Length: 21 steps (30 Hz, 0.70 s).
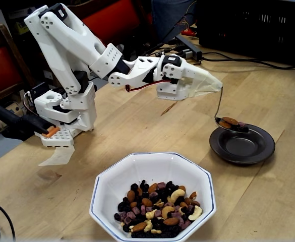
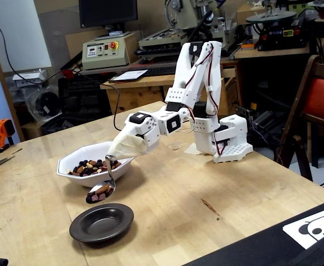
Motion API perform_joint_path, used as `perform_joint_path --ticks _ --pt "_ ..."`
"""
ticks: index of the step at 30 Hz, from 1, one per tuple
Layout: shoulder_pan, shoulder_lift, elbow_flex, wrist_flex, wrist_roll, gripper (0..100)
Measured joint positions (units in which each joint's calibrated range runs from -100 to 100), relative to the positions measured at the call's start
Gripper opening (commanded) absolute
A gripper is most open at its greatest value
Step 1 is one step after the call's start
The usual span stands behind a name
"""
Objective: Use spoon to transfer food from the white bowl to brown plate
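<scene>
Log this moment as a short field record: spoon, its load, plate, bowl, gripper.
spoon: hanging from the gripper, its bowl held level above the brown plate's near rim, not touching it
food: a few pieces on the spoon; the bulk is in the white bowl
brown plate: empty
gripper: wrapped in a pale cover, jaws hidden
stage: loaded spoon over plate, not yet tipped

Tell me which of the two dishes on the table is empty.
The brown plate is empty: its sunken centre is bare, with the loaded spoon above it. The white bowl holds the food.
</scene>
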Motion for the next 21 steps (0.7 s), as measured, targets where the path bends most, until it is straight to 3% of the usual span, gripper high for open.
perform_joint_path --ticks 9,21 --pt "0.0 0.0 0.0 0.0 0.8 3" --pt "0.0 0.0 0.0 0.0 7.1 2"
